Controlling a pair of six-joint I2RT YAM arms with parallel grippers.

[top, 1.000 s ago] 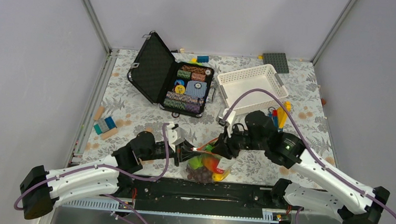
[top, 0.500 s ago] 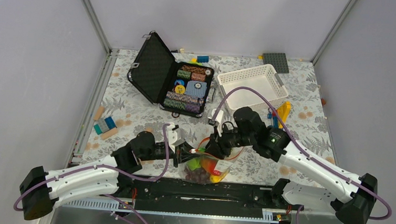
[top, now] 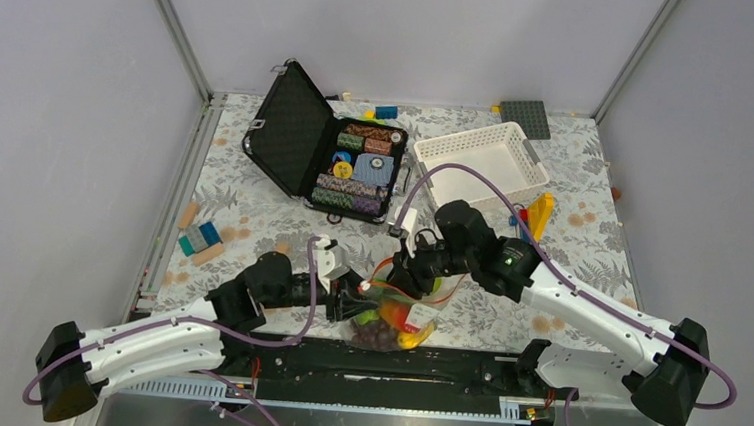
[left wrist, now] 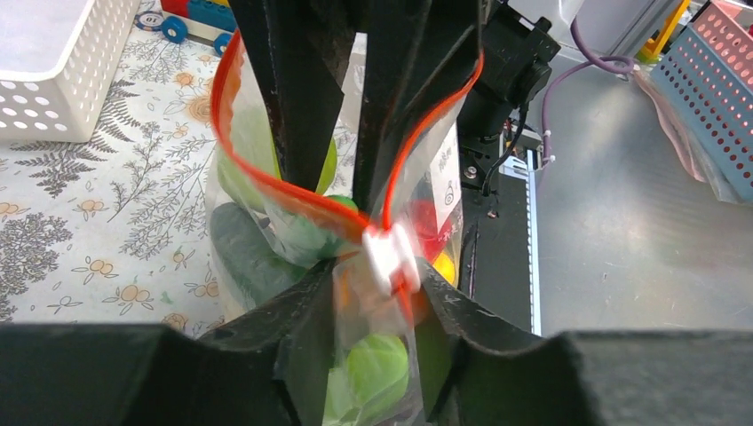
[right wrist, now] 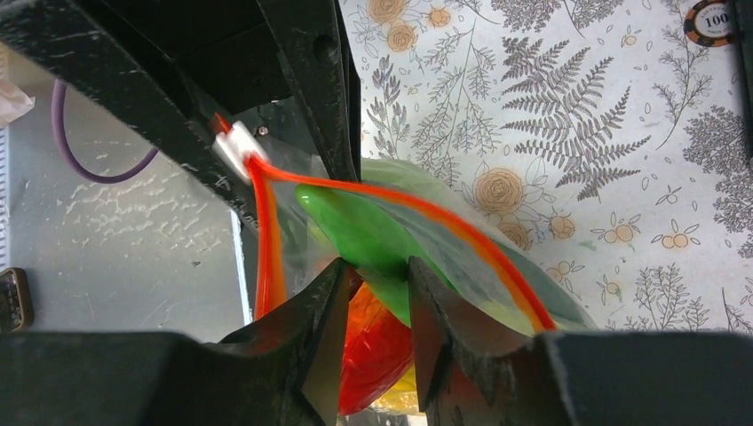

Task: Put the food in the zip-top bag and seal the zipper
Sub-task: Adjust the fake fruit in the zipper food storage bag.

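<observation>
Both arms reach low and inward, meeting on the near side of the open black hinged case (top: 293,142). The left gripper (top: 359,297) brackets the white slider (left wrist: 391,257) of the clear crinkly zip-top bag (top: 424,317). Its jaws stand slightly apart, and I cannot tell whether they pinch. The right gripper (top: 395,282) stands inside the bag mouth, ringed by the thin red-orange zipper strip (right wrist: 417,209). A green piece shows between its jaws, but a grip cannot be confirmed. The bag lies at the near edge of the floral table (top: 253,214) and holds green, red, yellow and purple toy food (top: 385,326).

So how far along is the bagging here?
Done: toy food sits inside the zip-top bag. In hand: the right gripper reaches into the bag's open mouth at a green piece, while the left gripper flanks the white slider at one end. Left: the zipper gapes in a wide loop, so sealing has not started.
</observation>
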